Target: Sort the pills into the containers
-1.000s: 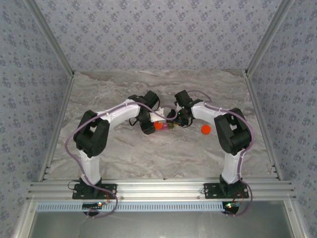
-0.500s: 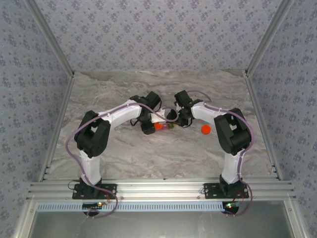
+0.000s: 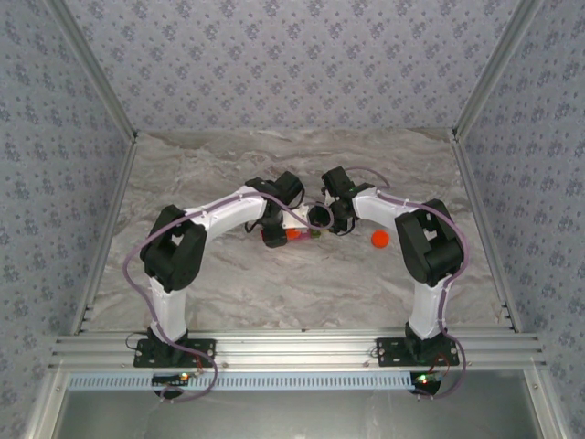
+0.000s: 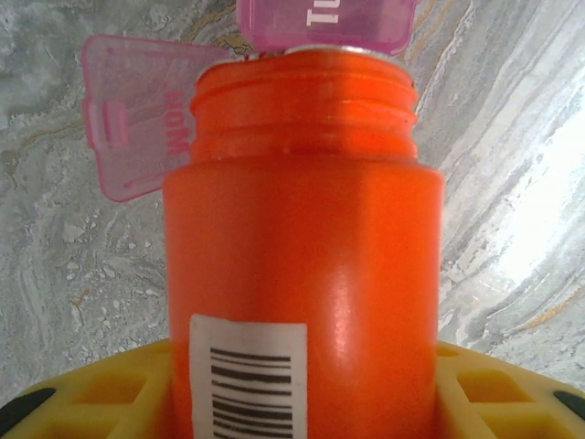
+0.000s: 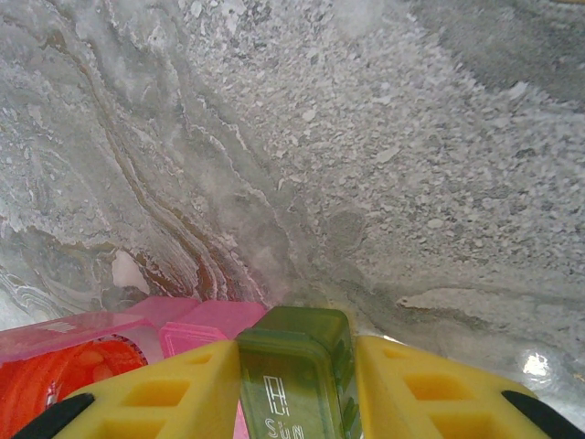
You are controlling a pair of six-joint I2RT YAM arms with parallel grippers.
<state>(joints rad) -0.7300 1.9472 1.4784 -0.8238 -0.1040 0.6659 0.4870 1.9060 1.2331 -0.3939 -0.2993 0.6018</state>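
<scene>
My left gripper (image 4: 302,402) is shut on the orange-red bottle (image 4: 302,229), with a yellow finger (image 4: 82,393) on each side. The uncapped bottle mouth points at the pink compartments, whose open lids (image 4: 137,114) stand just beyond it. My right gripper (image 5: 297,398) is shut on the olive-green compartment (image 5: 297,366) of the containers (image 3: 312,233). The pink compartments (image 5: 206,320) join it on the left, and the bottle mouth (image 5: 55,375) sits over them. In the top view the left gripper (image 3: 277,234), the bottle (image 3: 292,234) and the right gripper (image 3: 320,221) meet at mid-table. The pills are hidden.
An orange-red cap (image 3: 379,240) lies on the marble table (image 3: 274,283) just in front of the right arm's forearm. Patterned walls close in the table on the left, right and back. Bare marble stretches behind and in front of the grippers.
My left wrist has swung a little to the right, toward the right gripper, with the bottle still in it. The right arm and the containers have not moved.
</scene>
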